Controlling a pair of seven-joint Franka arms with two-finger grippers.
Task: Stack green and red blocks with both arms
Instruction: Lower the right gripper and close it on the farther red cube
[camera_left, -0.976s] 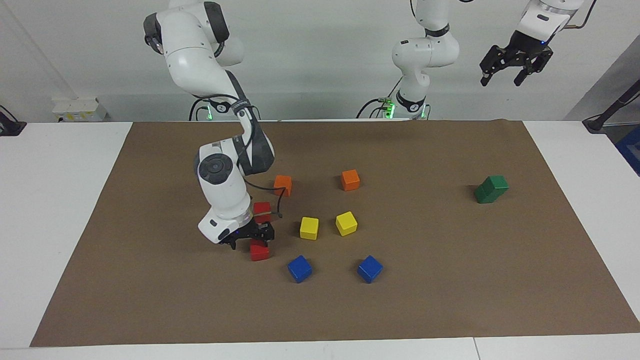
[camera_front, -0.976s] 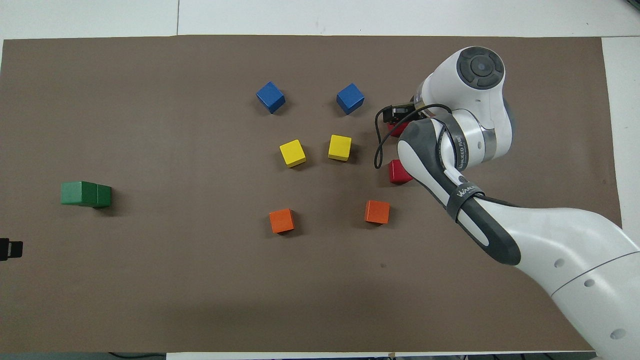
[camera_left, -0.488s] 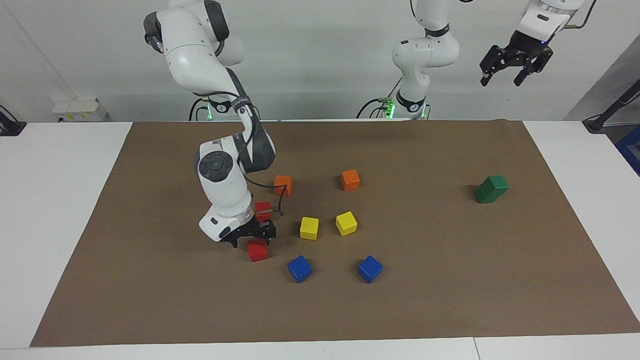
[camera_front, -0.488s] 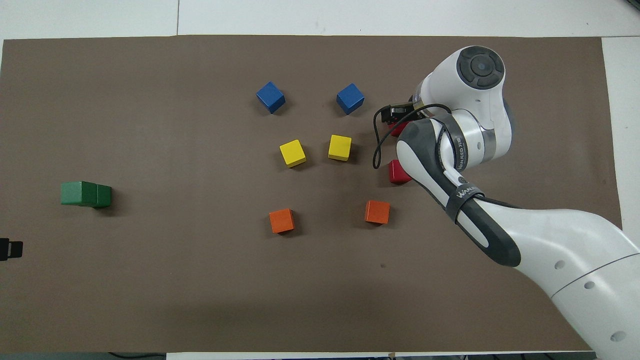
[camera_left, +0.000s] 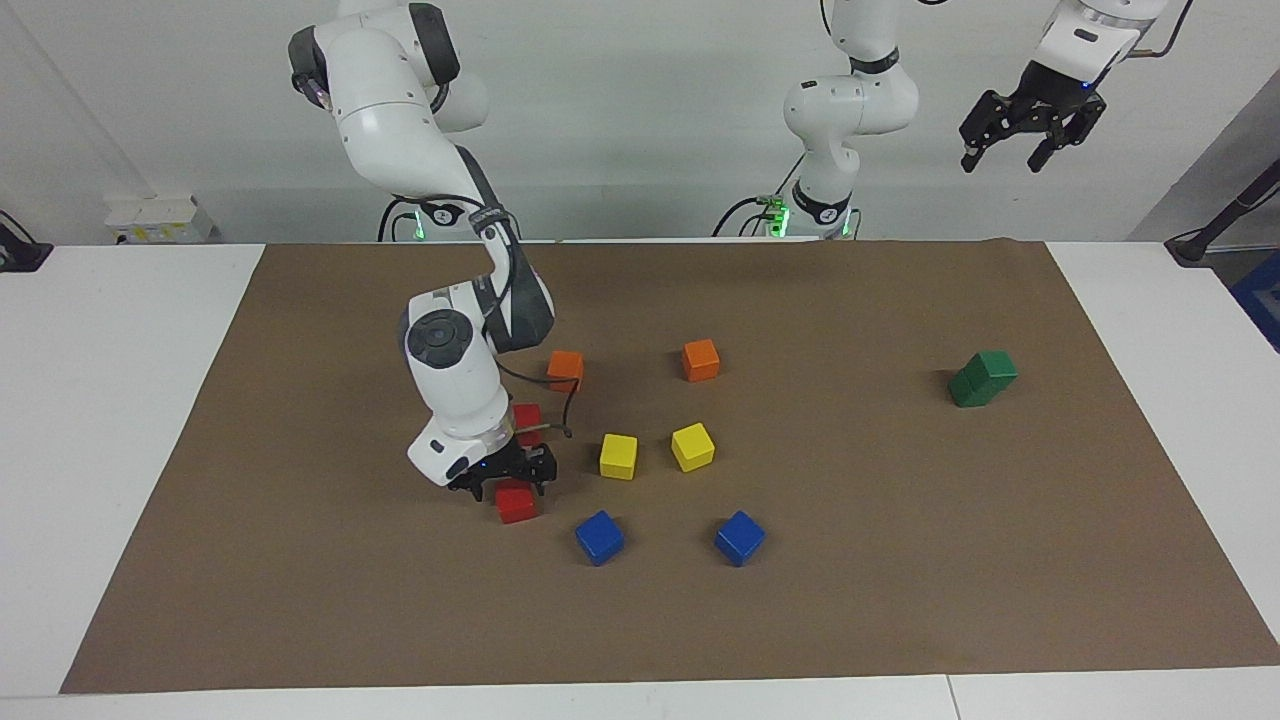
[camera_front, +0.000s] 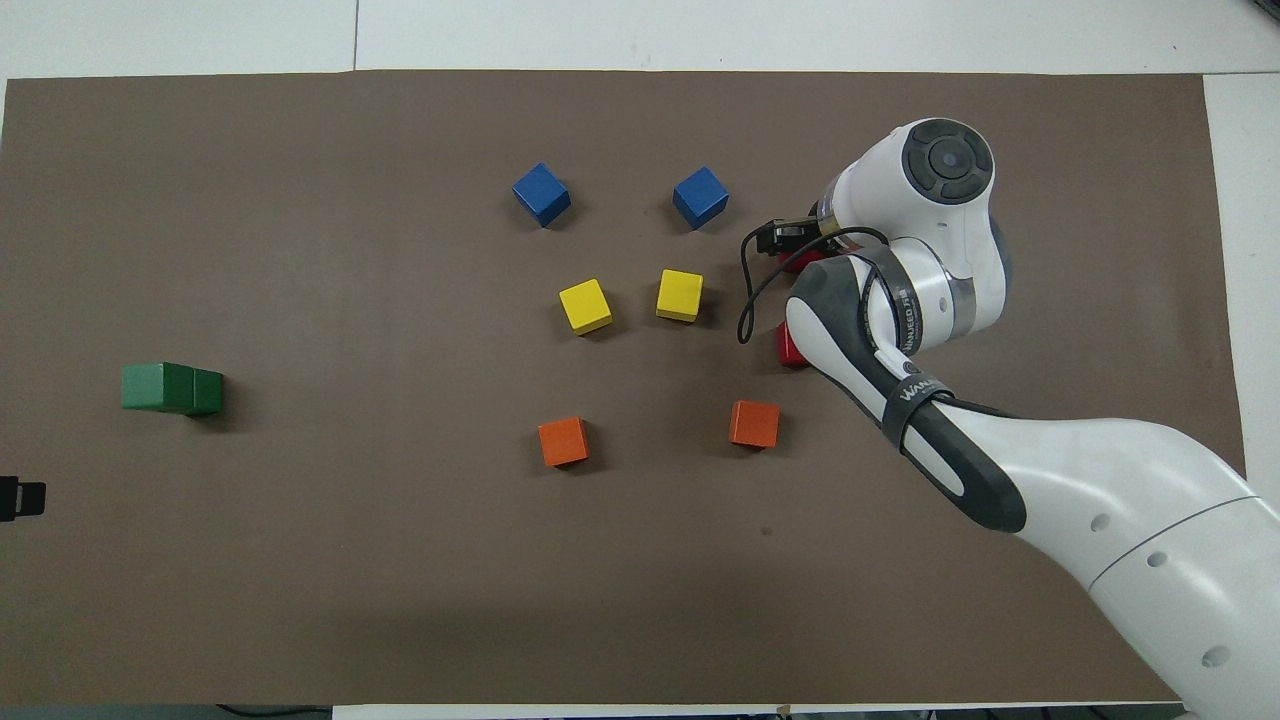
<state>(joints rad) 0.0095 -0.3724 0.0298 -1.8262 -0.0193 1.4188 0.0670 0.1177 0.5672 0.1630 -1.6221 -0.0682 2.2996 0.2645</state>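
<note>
Facing view: right gripper (camera_left: 503, 483) spread just above red block (camera_left: 516, 503).
Second red block (camera_left: 527, 418) nearer the robots; green blocks (camera_left: 982, 378) apparently touching, toward left arm's end; left gripper (camera_left: 1006, 154) open, waiting aloft.

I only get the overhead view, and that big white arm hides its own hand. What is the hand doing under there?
Observer: The right gripper is open, low over a red block that sits on the mat; it has no grip on it.
Operator: And the other arm's hand? I see only a black tip at the edge.
Observer: The left gripper waits open, raised high in the air at the left arm's end of the table.
</note>
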